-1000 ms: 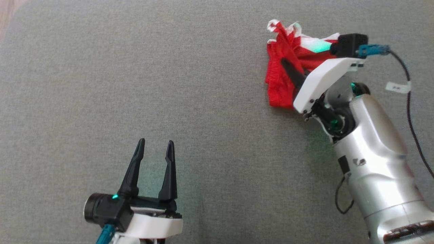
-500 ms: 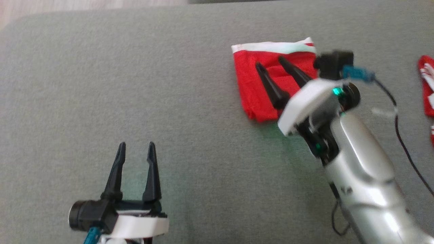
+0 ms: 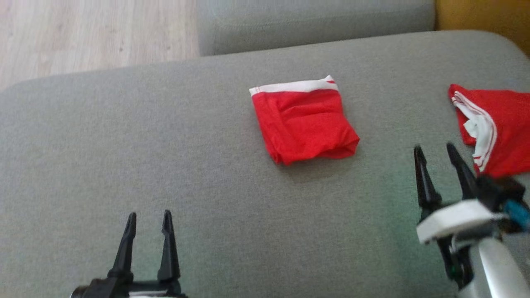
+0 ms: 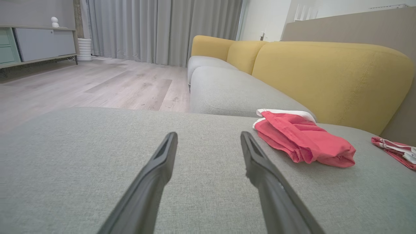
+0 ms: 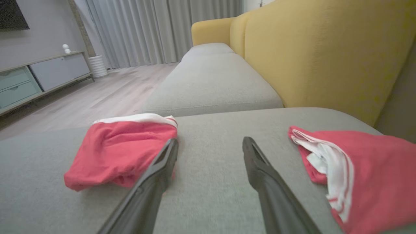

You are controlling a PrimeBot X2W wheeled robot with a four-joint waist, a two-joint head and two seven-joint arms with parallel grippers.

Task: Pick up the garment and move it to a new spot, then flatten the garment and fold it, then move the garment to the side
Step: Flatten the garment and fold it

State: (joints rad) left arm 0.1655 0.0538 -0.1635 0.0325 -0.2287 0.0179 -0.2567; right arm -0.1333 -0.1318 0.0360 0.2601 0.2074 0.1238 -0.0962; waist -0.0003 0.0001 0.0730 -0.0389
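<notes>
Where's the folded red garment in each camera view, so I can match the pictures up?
Head view: the folded garment lies just right of centre, white band at its far edge.
Left wrist view: the folded garment is right of centre, at mid-height.
Right wrist view: the folded garment is at lower left.
Shared landmark: the other garment, red and white, sits at the right edge in every view.

Grey sofa seat (image 3: 124, 145) with yellow backrest (image 4: 325, 74), pale wood floor (image 3: 83, 33), grey curtains (image 4: 146, 29), a low sideboard (image 5: 39, 78)
</notes>
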